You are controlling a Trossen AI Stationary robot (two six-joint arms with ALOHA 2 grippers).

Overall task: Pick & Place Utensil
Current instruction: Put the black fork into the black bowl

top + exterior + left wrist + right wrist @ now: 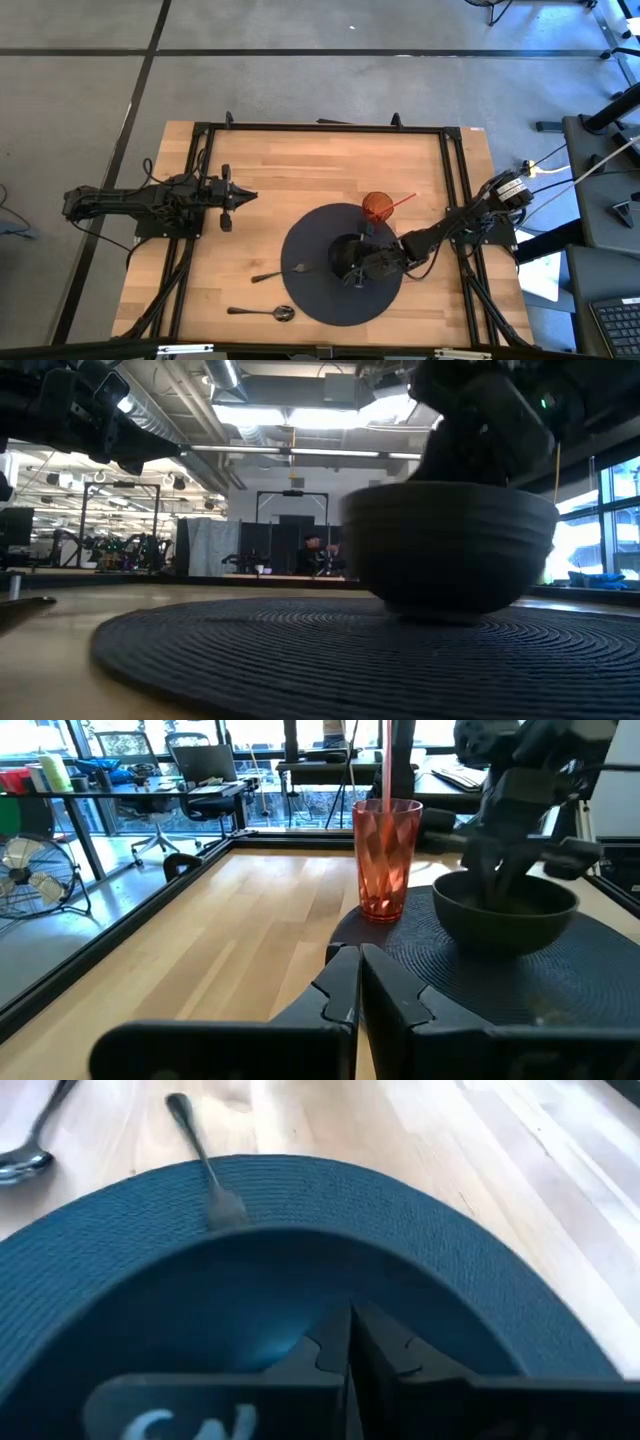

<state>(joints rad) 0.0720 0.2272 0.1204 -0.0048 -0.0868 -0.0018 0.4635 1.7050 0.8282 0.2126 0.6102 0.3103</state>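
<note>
**A:** Utensils first: where are they?

**B:** The fork (pixel 281 272) lies on the wood with its tines reaching onto the edge of the dark round placemat (pixel 310 300). The spoon (pixel 262 312) lies on the bare table (pixel 300 170) near the front edge, just off the mat. Neither one is held.

**A:** And the arms?

**B:** The right gripper (pixel 352 268) hangs over the dark bowl (pixel 345 255) on the mat, its fingers (pixel 385 1350) pressed together with nothing seen between them. The left gripper (pixel 240 196) waits well off to the left side of the table, likewise clenched and empty.

**A:** So which step is this?

**B:** Judging by that, no pick has been made. The right arm looks to be at the bowl rather than at a utensil. Whether the bowl is the intended drop spot can only be guessed.

**A:** What would the next move need?

**B:** The fingers must spread, then the arm must shift toward the fork's handle and come low, since a thin flat handle on wood gives little to grip.

**A:** Anything unclear?

**B:** Plenty. The arm covers most of the bowl from above, so its inside cannot be checked. From table height the utensils can hardly be made out. The orange cup (pixel 377 207) with its straw (pixel 400 203) stands just behind the bowl, close to the arm's path.
</note>
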